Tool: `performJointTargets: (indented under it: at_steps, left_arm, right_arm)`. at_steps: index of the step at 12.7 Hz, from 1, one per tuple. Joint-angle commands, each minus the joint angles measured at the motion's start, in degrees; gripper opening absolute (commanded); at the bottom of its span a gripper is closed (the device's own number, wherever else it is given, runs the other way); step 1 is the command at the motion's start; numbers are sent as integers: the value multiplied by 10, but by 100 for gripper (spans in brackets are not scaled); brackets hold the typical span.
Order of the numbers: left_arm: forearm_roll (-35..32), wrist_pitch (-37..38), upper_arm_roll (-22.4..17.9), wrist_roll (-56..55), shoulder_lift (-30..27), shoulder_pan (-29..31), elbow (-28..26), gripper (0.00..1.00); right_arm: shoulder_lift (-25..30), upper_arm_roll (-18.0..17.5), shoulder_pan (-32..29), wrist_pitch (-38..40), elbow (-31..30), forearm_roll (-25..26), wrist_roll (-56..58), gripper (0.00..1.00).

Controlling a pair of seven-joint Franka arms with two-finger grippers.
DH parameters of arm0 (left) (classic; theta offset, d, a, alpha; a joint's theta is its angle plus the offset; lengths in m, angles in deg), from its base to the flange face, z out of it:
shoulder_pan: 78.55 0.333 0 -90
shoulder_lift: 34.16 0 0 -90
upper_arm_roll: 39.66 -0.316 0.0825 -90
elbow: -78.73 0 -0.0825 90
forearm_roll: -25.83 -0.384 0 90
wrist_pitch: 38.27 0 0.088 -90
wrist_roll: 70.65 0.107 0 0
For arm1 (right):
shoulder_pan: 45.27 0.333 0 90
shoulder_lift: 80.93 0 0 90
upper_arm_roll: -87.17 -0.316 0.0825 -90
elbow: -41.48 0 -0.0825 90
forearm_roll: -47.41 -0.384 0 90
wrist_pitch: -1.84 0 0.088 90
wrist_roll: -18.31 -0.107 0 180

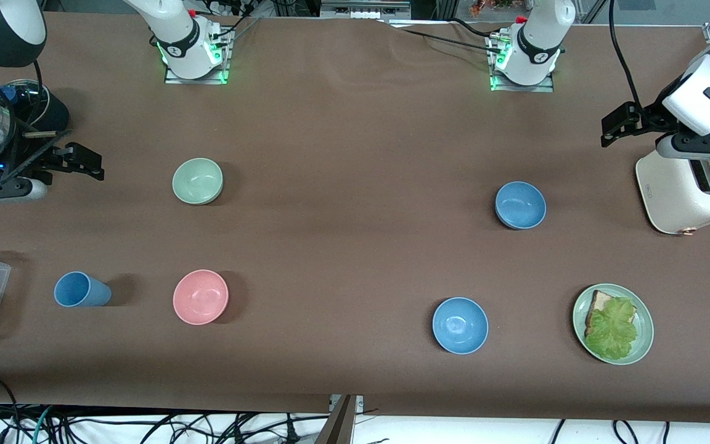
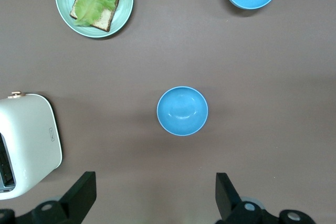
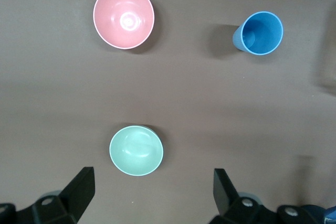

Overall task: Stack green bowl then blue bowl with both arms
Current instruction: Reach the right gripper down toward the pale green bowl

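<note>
Bowls sit apart in the front view: the small matte sage-green bowl (image 1: 198, 180) lies farther from the camera than the round pink bowl (image 1: 200, 296), and the dusty matte blue bowl (image 1: 520, 205) lies farther than the glossier sky-blue bowl (image 1: 460, 325). My left wrist view shows my left gripper (image 2: 155, 195) spread wide and empty above the blue bowl (image 2: 182, 111). My right wrist view shows my right gripper (image 3: 153, 191) equally wide and empty over the green bowl (image 3: 136, 150).
</note>
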Motion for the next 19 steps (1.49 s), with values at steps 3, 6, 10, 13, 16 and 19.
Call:
performJointTargets:
  at_steps: [3, 6, 10, 13, 16, 19]
  left_arm:
    - [13, 9, 0, -4, 2, 0, 10, 100]
    - [13, 9, 2, -5, 2, -1, 11, 100]
    - [13, 8, 3, -7, 2, 0, 11, 100]
    - [13, 8, 3, -6, 2, 0, 10, 100]
    - [13, 8, 4, -5, 2, 0, 11, 100]
    - [13, 8, 5, -5, 2, 0, 11, 100]
  right_arm:
    - [-20, -1, 0, 17, 12, -2, 4, 100]
    - [-40, -1, 0, 38, 8, -20, 3, 100]
    - [49, -2, 2, -39, -150, -33, 2, 100]
    - [124, -2, 2, -234, -369, -32, 17, 100]
    - [86, -1, 2, -357, -433, -33, 38, 99]
    - [23, -1, 2, -466, -466, -33, 39, 99]
